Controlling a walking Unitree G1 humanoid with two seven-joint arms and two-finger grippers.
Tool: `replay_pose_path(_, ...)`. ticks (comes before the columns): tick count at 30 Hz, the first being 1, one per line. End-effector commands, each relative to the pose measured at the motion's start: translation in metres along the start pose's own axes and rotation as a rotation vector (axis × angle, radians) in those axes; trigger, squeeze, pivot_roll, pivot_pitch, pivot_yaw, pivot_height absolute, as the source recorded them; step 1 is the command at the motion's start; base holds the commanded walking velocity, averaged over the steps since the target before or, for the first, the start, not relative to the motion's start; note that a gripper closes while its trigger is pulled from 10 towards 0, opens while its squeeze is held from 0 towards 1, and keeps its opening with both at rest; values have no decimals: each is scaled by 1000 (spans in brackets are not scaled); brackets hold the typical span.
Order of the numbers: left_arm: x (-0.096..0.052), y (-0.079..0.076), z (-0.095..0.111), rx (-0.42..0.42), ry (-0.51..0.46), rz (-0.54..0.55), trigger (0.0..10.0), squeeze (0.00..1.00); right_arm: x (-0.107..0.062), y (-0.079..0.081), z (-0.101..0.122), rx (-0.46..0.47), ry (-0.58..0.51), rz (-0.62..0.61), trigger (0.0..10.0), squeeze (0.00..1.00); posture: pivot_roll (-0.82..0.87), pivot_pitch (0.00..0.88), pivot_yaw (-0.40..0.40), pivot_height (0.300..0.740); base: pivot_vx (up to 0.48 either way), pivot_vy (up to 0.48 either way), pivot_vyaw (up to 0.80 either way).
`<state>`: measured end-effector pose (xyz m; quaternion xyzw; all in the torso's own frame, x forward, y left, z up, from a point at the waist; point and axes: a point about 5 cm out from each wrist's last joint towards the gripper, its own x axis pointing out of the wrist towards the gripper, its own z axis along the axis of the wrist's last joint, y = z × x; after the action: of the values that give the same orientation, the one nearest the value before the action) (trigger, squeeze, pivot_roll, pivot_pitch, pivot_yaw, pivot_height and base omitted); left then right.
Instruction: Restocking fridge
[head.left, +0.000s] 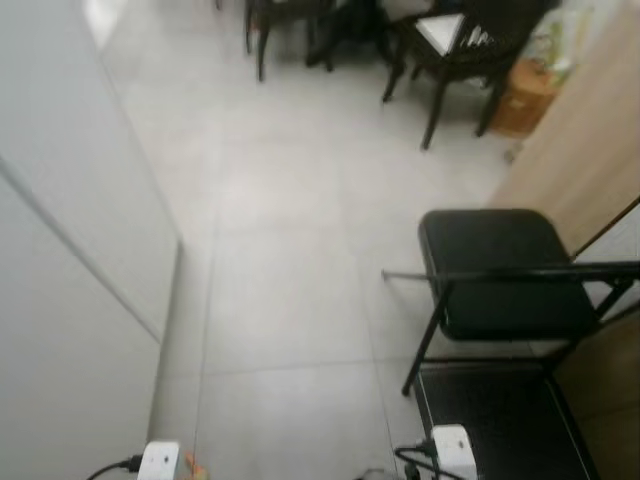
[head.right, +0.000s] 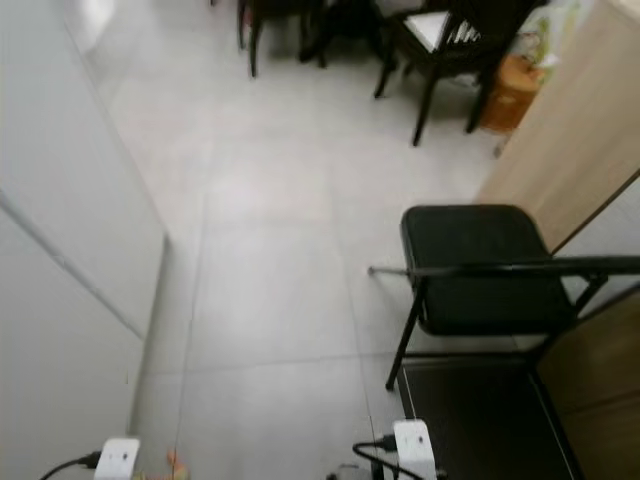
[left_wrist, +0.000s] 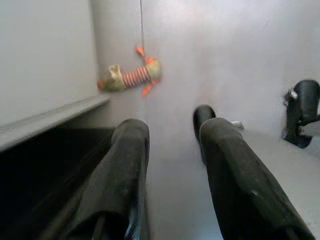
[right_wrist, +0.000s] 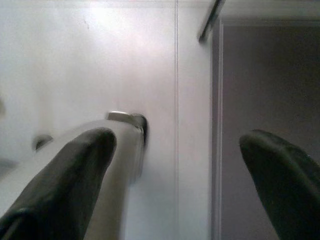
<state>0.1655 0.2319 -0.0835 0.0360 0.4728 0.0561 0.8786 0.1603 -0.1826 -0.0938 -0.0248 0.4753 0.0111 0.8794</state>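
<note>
Both arms hang low over the grey floor (head.left: 280, 250), the left gripper (left_wrist: 172, 165) with its fingers a little apart and the right gripper (right_wrist: 175, 170) wide open, both holding nothing, with the white fridge (head.left: 70, 280) on the left and a black chair (head.left: 500, 275) on the right.

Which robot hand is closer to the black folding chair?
Right. The right arm hangs just beside the black folding chair, near its front legs. The left arm hangs across the floor, next to the white fridge.
</note>
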Motion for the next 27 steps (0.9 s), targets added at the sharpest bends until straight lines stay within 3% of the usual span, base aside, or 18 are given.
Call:
replay_pose_path(1,0,-7,-1,-6,10,-20,10000,0,-4,-4,-19,-1,70,-6,10000,0,-154,181,-14,740,315,0,0)
replay_pose_path(27,0,-7,-4,18,21,-25,10000,0,-4,-4,-19,29,65,-14,10000,0,-151,172,-11,740,330,0,0)
